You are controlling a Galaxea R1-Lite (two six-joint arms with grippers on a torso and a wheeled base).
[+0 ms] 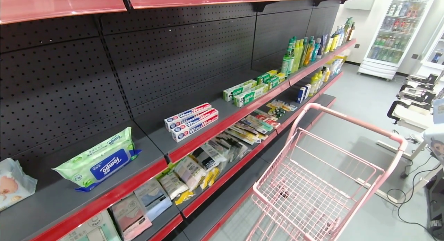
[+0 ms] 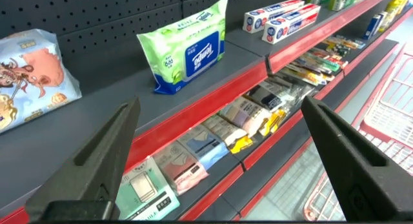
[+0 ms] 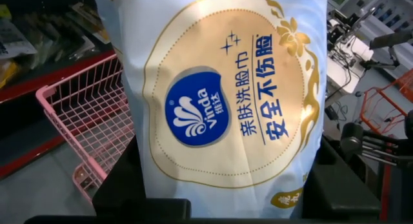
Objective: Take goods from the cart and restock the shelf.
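Right gripper (image 3: 226,195) closed on a soft white tissue pack (image 3: 226,88): its dark fingers (image 3: 122,185) clamp the pack's two sides at one end, so most of the pack's length reaches out beyond the grip. The pink cart (image 1: 353,122) stands on the near right and shows behind the pack in the right wrist view. Left gripper (image 2: 222,162) open, jaws wide apart and holding nothing, hanging over the near left stretch of the shelf (image 1: 149,144).

Likely hazards from this position:

1. **Slip or sag.** The pack is pliable and gripped by only a small part of its length. It could bend, swing or slide out between the fingers during the swing left toward the shelf.
2. **Catching the edge.** The shelf's red lip (image 1: 121,189) stands proud along its front. A pack carried too low would probably snag on it and be pushed back out.
3. **Knocking stock.** The green wipes pack (image 1: 100,161) stands propped upright, and the toothpaste boxes (image 1: 192,121) lie stacked to its right. A bulky pack set down too near either could topple or shove them.
4. **Blocked sight.** The pack covers much of the right wrist view, so judging the final placement from that side would be hard.
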